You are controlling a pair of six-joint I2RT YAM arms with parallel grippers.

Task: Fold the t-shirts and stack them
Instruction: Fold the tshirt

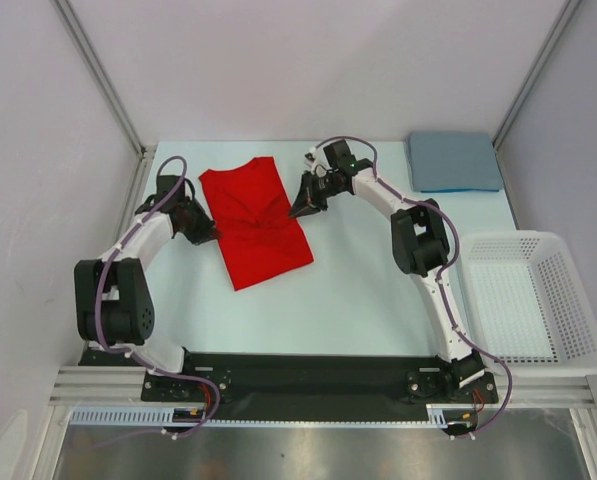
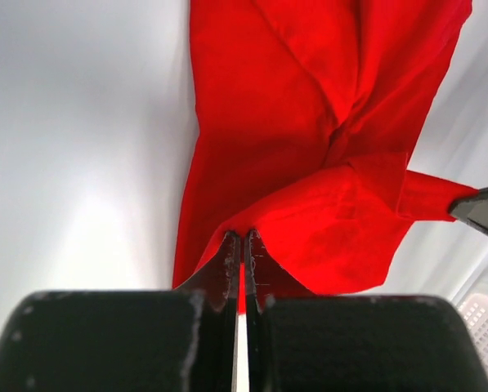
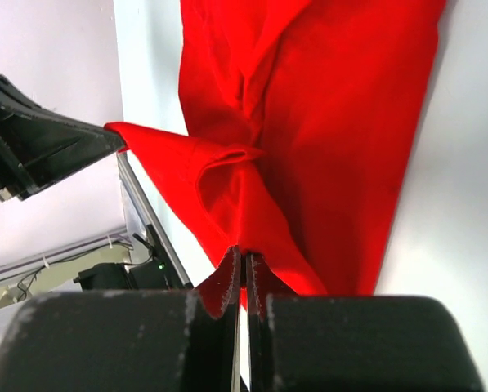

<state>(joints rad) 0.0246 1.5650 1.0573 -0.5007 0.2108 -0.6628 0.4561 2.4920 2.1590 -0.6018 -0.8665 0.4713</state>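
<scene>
Mid-fold: left end effector [image 2: 242, 249] and right end effector [image 3: 242, 260] each pinch shut on opposite red t-shirt [image 1: 256, 222] edges; next probably both open and let go of the shirt.

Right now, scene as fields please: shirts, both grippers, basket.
red shirt: partly folded, rumpled, on table, left of centre
blue shirt: folded square, far right corner, apart from red shirt
left gripper: shut on red shirt's left edge
right gripper: shut on red shirt's right edge
basket: white mesh, right side, no shirt in it
stack: not yet made
</scene>
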